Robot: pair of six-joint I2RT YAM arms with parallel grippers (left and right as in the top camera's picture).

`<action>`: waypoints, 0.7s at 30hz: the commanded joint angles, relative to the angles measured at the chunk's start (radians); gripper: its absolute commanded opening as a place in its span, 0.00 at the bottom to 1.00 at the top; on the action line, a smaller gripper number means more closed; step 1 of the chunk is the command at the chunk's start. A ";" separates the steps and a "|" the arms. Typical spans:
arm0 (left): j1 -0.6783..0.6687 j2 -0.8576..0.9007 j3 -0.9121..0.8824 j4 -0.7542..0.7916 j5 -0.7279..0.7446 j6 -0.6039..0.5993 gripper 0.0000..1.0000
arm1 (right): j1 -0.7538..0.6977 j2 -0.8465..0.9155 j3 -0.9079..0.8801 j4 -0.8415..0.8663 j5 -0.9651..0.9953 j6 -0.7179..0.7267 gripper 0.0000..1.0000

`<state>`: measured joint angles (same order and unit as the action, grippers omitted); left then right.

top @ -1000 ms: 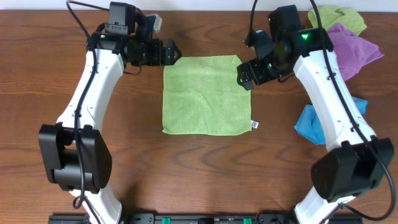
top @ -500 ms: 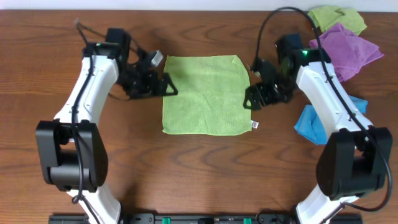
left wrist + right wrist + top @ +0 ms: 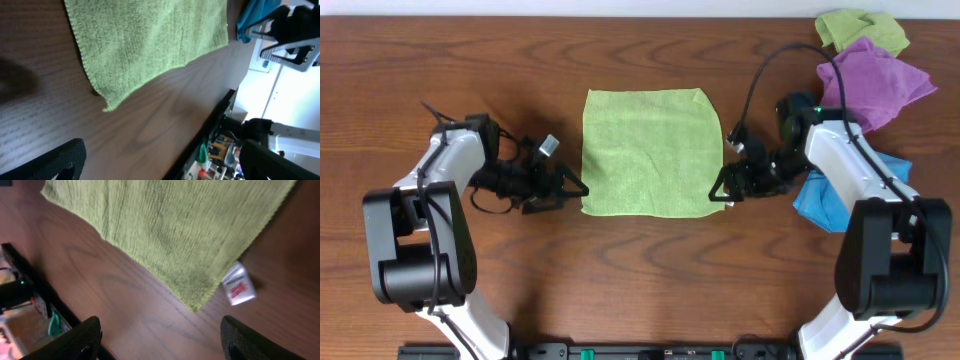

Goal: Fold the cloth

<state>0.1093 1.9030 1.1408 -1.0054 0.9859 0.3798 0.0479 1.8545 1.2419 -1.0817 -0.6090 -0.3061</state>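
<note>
The wooden table (image 3: 650, 270) holds the cloth (image 3: 652, 152), which is spread flat between the two grippers. The left gripper (image 3: 576, 190) sits low just outside the cloth's near left corner. Its jaws are wide apart and empty, and the corner lies just ahead of its fingers (image 3: 60, 160). The right gripper (image 3: 717, 193) is spread just as wide at the near right corner and grips nothing. Behind the right gripper lie a purple cloth (image 3: 880, 80) and a blue cloth (image 3: 815, 200). The white tag (image 3: 239, 284) lies just ahead of the right gripper.
</note>
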 commanded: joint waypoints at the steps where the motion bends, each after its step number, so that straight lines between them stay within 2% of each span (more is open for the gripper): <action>1: 0.002 -0.001 -0.043 0.055 0.036 -0.047 0.99 | -0.003 -0.004 -0.045 0.013 -0.058 -0.024 0.76; 15: -0.050 0.000 -0.187 0.346 0.027 -0.283 1.00 | -0.003 -0.003 -0.135 0.097 -0.076 -0.001 0.78; 17: -0.072 0.000 -0.190 0.393 0.025 -0.332 0.93 | -0.003 -0.003 -0.145 0.123 -0.068 0.007 0.78; 21: -0.104 0.000 -0.190 0.420 -0.005 -0.362 0.92 | -0.003 -0.003 -0.171 0.171 -0.068 0.037 0.79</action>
<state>0.0257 1.9022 0.9615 -0.5919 1.0206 0.0704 0.0479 1.8545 1.0935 -0.9237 -0.6582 -0.2951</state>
